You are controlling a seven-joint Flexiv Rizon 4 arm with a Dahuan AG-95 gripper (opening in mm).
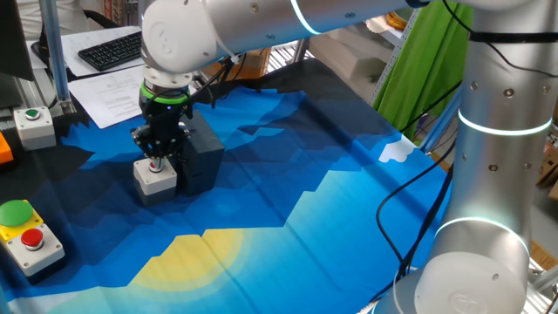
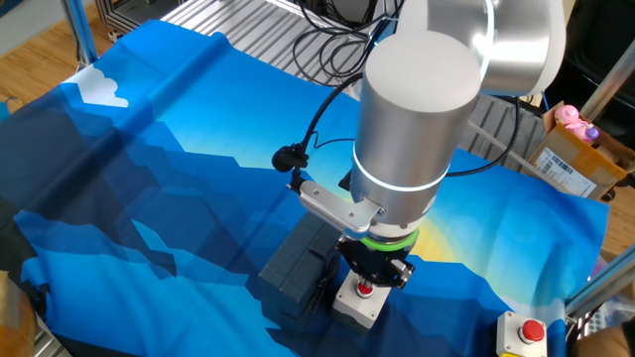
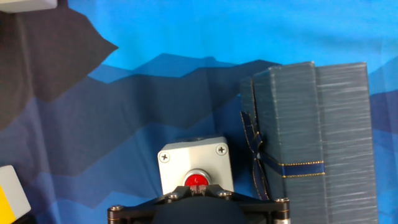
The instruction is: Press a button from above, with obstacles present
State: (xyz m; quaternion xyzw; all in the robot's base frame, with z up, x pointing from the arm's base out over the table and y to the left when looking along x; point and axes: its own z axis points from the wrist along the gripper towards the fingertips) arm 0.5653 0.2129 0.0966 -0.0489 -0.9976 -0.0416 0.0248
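While the gripper (image 1: 157, 157) hung directly over the red button (image 3: 196, 181), its tip sat just above the cap, or perhaps on it; none of the views settled which. The button's light grey housing (image 1: 154, 179) stood on the blue cloth (image 1: 288, 174) toward the near left of the table in one fixed view, with the dark block (image 3: 311, 143), a ribbon-tied box, right beside it on the side away from the table's left edge; whether the two touched could not be told. The fingers were closed, and nothing appeared to be held.

Pressing well here seemed to call for a straight vertical descent, keeping the tip centred on the red cap, because any sideways drift toward the block risked catching its top edge. A short, firm push should do; the housing looked loose, so an off-centre shove might tip it. The grey box with a green button (image 1: 33, 122) and the yellow box (image 1: 30, 240) lay well apart.
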